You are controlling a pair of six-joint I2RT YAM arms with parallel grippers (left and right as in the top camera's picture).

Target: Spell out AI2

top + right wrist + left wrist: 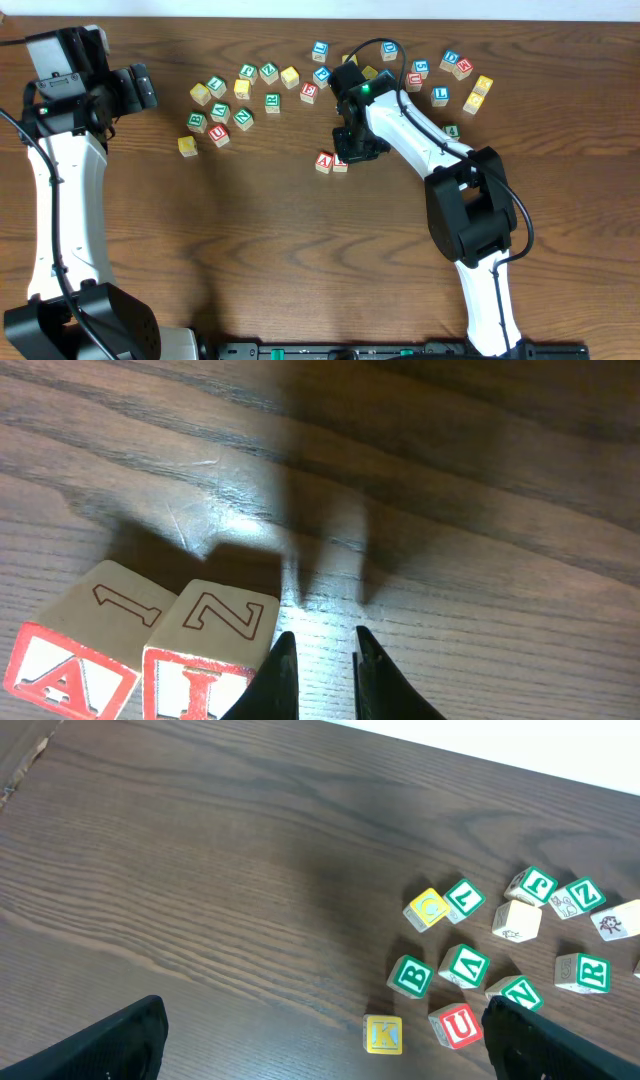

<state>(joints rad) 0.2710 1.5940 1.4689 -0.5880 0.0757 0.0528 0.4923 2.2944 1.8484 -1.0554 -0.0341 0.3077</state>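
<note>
**K:** Nearest first, from the right wrist view. The right pincer (322, 660) is low over the tabletop (480, 510), jaws only a slit apart with nothing between them.

**M:** And the letters?

**K:** The I cube (210, 650) sits just beside one fingertip, and I cannot tell whether they touch. The A cube (80, 650) sits against its other side, red faces in one row, so it reads "AI".

**M:** Which step is this?

**K:** My judgement is two of three placed, with the 2 cube to fetch. It is not in the row. The blue-lettered cubes (420, 68) in the far scatter are too small to read.

**M:** Next move?

**K:** Rise clear without nudging the I and spread wider than a cube. Then find the 2 and set it flush on the I's free side.

**M:** And the other arm?

**K:** The left pincer (325, 1010) is spread wide and empty, far left, well apart from the row.
</note>
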